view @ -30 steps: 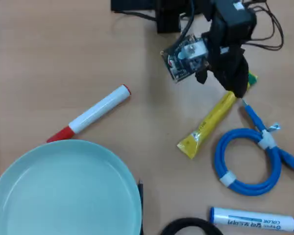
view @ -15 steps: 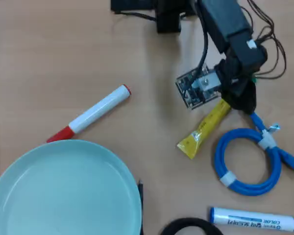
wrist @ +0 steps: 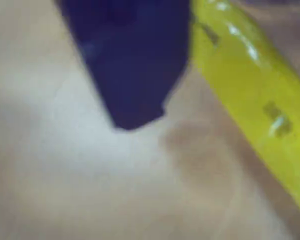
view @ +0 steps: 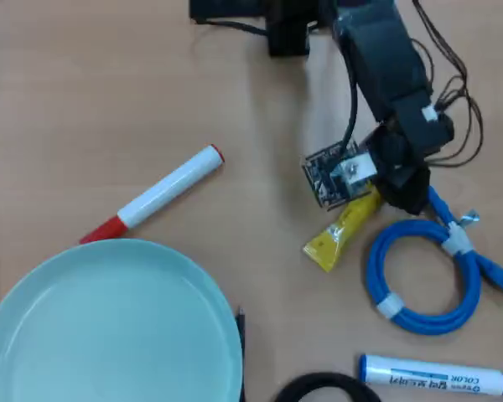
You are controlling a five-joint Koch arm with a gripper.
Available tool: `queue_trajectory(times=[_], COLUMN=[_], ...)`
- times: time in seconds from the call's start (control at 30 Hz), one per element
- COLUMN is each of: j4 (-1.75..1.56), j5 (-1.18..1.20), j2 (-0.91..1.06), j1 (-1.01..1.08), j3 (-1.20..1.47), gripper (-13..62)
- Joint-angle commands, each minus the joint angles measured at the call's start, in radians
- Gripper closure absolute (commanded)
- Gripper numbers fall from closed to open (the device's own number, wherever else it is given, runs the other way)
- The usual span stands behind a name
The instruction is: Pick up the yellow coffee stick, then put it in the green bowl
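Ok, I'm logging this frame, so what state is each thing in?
yellow coffee stick: flat on the table, upper end under the gripper
gripper: down at the stick, jaws open
green bowl: empty
red-capped marker: capped, lying flat
blue marker: lying flat
blue cable: coiled, tied

From my remote station: the yellow coffee stick [wrist: 255, 85] looks like shiny, glinting foil. The green bowl [view: 109, 327] is smooth and glossy. The counter [view: 84, 92] is matt, wood-toned. The claw [wrist: 130, 75] looks dark, dull plastic.
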Motion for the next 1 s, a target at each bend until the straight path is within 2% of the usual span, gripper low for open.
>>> queue_trajectory(times=[0.0, 0.2, 0.33, 0.53, 0.77, 0.87, 0.97], j4=[0.049, 0.034, 0.002, -0.032, -0.060, -0.060, -0.060], j5=[0.012, 0.017, 0.091, 0.101, 0.101, 0.107, 0.118], j2=[-0.006, -0.035, -0.035, -0.034, -0.032, -0.032, -0.032], j1=[0.003, 0.018, 0.017, 0.017, 0.011, 0.011, 0.012], j3=[-0.060, -0.060, -0.060, -0.063, -0.060, -0.057, -0.018], gripper=[-5.8, -5.2, 0.1, 17.7, 45.5, 52.6, 55.8])
